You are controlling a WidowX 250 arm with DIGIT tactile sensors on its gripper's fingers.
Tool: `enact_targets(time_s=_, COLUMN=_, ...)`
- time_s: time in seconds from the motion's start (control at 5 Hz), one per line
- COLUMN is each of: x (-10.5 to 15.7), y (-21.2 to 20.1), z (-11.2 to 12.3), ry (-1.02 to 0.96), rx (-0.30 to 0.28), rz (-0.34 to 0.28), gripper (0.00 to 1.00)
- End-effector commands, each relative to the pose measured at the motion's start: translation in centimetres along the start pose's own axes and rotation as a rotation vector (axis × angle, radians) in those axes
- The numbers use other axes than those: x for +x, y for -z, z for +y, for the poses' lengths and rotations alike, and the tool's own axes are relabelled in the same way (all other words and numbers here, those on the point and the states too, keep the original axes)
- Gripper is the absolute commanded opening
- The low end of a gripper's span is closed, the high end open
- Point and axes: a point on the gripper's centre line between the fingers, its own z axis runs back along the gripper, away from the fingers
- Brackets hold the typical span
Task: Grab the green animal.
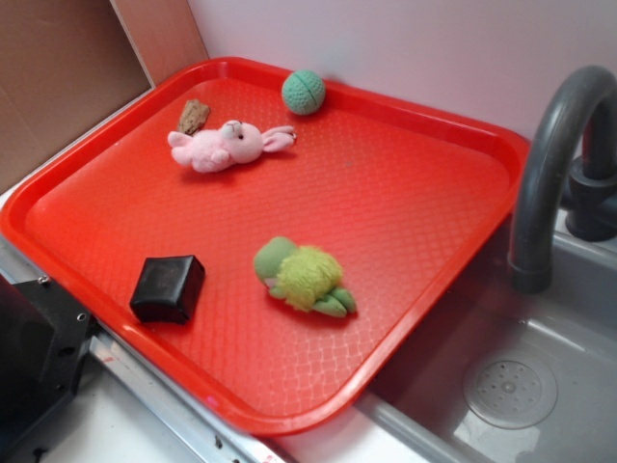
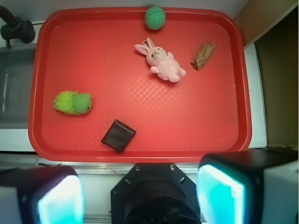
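Observation:
The green animal [image 1: 301, 278] [image 2: 73, 103], a small plush turtle with a fuzzy lime back and a smooth green head, lies on the red tray [image 1: 415, 203] [image 2: 205, 121] near its front right side. In the wrist view my gripper [image 2: 140, 198] hangs high over the near edge, well back from the tray. Its two fingers [image 2: 60, 200] stand wide apart with nothing between them. The gripper does not show in the exterior view; only the black robot base [image 1: 39, 367] sits at the lower left.
On the tray also lie a pink plush bunny [image 1: 227, 145] [image 2: 161, 61], a green knitted ball [image 1: 304, 92] [image 2: 154, 17], a brown bark piece [image 1: 193, 117] [image 2: 203, 56] and a black block [image 1: 169, 287] [image 2: 118, 135]. A grey sink [image 1: 511, 376] with a faucet [image 1: 554, 164] lies right of the tray.

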Motion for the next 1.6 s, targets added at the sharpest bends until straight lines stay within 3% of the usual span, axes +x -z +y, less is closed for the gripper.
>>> enact_targets(time_s=0.0, x=0.0, y=0.0, z=0.0, ry=0.0, rx=0.0, rz=0.0, gripper=1.0)
enact_targets(time_s=0.4, x=3.7, y=2.2, z=-2.1, ry=0.44, rx=0.043, rz=-0.038, gripper=1.0)
enact_targets(time_s=0.6, x=5.0, y=4.0, z=-4.5, ry=0.694, rx=0.064, rz=-0.034, gripper=1.0)
enact_targets(time_s=0.8, x=5.8, y=6.0, z=-6.4, ry=0.933, rx=-0.042, rz=-0.071, gripper=1.0)
enact_targets(time_s=1.0, x=5.6, y=7.9, z=-8.5, ry=1.18, rx=-0.084, rz=-0.022, gripper=1.0)
enact_targets(time_s=1.2, x=5.3, y=10.2, z=-10.3, ry=1.317, rx=-0.081, rz=0.052, gripper=1.0)
enact_targets(time_s=1.4, x=5.5, y=13.5, z=-12.1, ry=1.348, rx=-0.027, rz=0.148, gripper=1.0)
